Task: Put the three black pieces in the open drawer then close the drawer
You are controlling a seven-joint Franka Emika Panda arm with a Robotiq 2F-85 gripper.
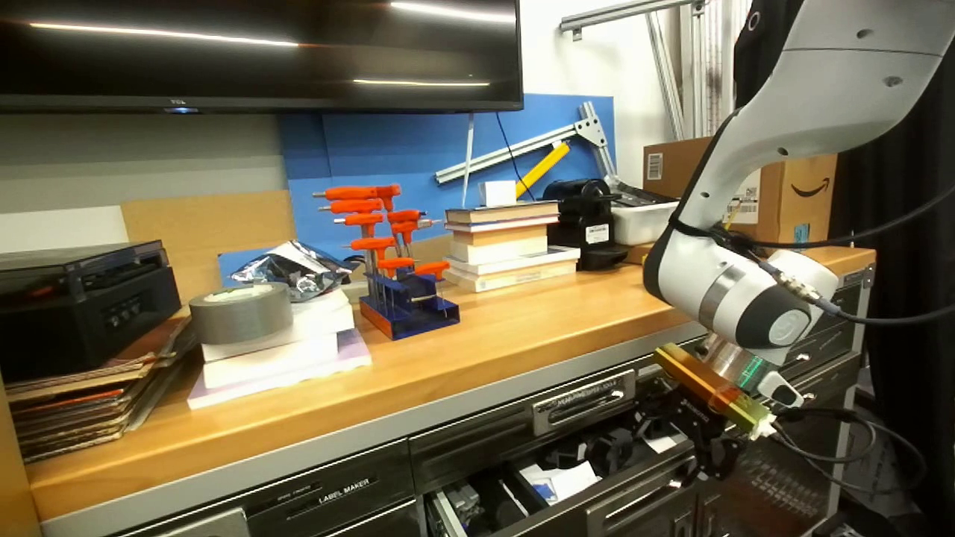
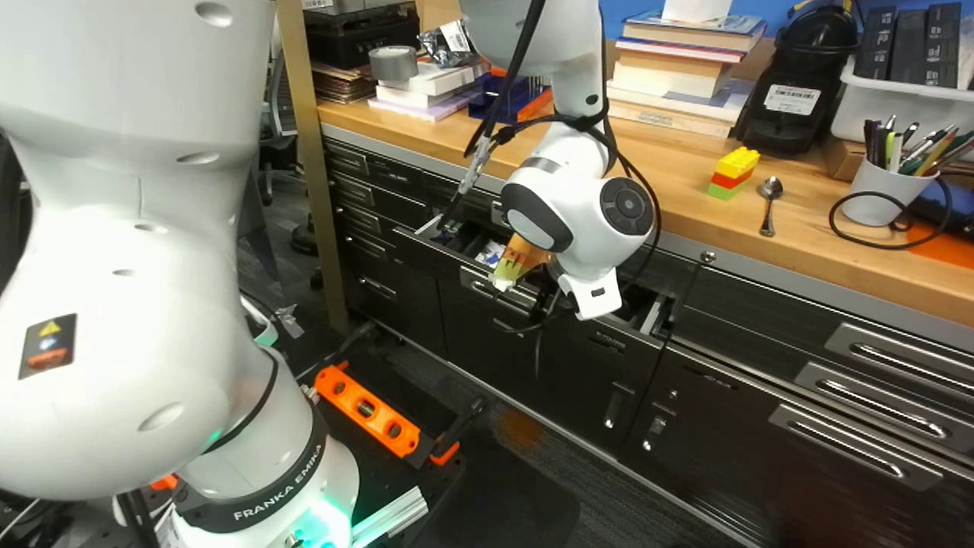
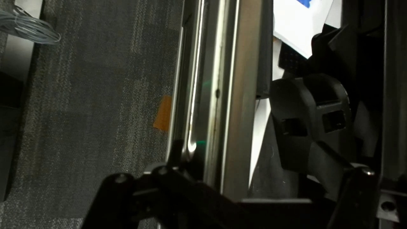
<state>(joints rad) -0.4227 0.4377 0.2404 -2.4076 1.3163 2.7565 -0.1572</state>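
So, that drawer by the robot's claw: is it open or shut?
Open. In both exterior views the drawer juts out from the cabinet, and white paper shows inside it.

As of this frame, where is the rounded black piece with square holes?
In the wrist view, the black piece is right of the middle, inside the open drawer, just below the white paper in the picture.

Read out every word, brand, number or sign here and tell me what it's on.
"FRANKA EMIKA": robot base
"LABEL MAKER": drawer front
"TCL", apparently: television
Warning triangle: sticker on the robot arm
Smile-shaped arrow: cardboard box
Too small or blurred: among others, handle plate above the open drawer, book spines, label on the black machine
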